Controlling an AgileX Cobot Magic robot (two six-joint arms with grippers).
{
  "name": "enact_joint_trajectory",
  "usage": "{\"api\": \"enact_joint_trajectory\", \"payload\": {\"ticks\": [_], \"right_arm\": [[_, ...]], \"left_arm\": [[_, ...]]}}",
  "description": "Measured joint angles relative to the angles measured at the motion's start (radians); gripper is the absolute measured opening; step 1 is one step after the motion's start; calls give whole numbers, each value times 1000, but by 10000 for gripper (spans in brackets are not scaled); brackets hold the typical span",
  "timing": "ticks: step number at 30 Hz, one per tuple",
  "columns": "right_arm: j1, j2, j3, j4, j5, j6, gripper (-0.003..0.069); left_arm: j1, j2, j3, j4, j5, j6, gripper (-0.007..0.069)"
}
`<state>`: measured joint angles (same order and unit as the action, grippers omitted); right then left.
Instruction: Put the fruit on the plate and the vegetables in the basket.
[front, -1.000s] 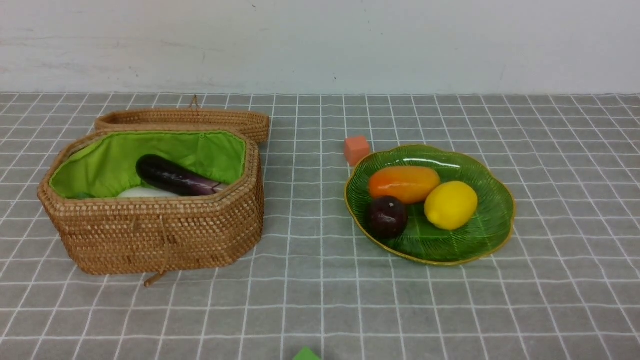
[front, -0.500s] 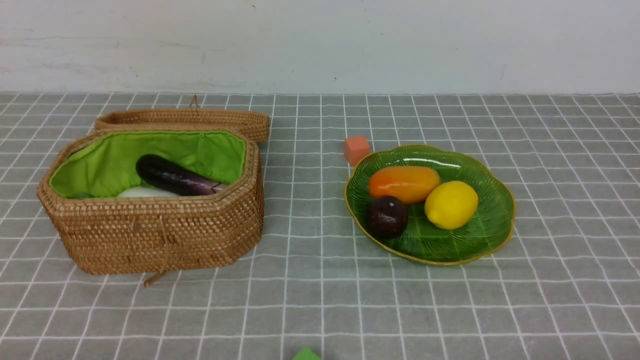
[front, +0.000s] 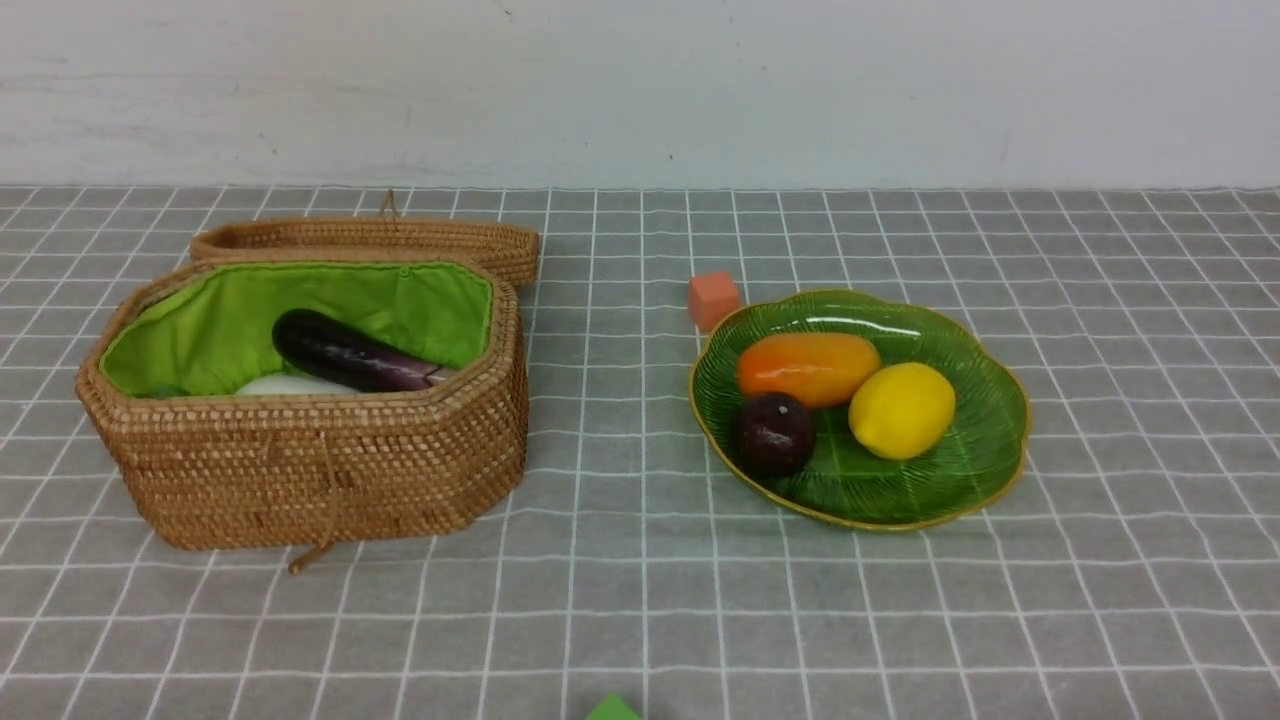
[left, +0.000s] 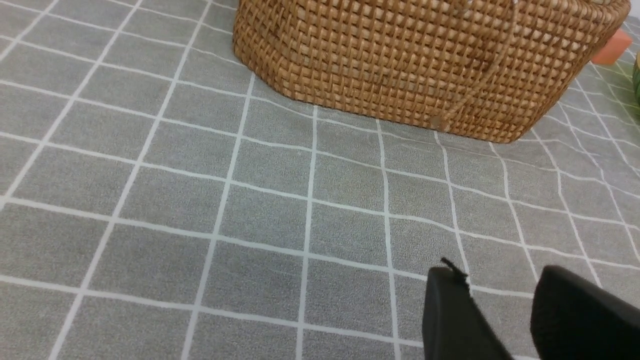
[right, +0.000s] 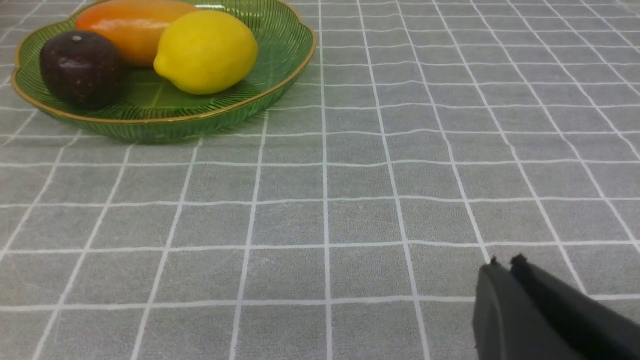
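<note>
L gripper (left: 500, 280), wrist cam view: two matte blk fingers, slim, w/ blunt rounded ends; small dark jagged bit at one tip. R gripper (right: 506, 265): dk grey-blk fingers, narrow tips, blurry; rest of both arms out of frame.

woven wicker basket (front: 320, 470), glossy eggplant (front: 350, 352)

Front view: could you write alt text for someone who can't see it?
Three toy fruits sit on a green plate at right; at left, an open wicker basket holds an eggplant and a white vegetable. An orange cube stands behind the plate.
</note>
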<state>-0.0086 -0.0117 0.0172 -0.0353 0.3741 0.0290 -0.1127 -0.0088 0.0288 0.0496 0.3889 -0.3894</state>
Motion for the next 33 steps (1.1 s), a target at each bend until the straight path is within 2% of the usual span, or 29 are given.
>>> {"api": "enact_joint_trajectory", "payload": {"ticks": [33], "right_arm": [[0,0,1,0,-3,0,46]], "left_arm": [[0,0,0,0,0,0,239]]}}
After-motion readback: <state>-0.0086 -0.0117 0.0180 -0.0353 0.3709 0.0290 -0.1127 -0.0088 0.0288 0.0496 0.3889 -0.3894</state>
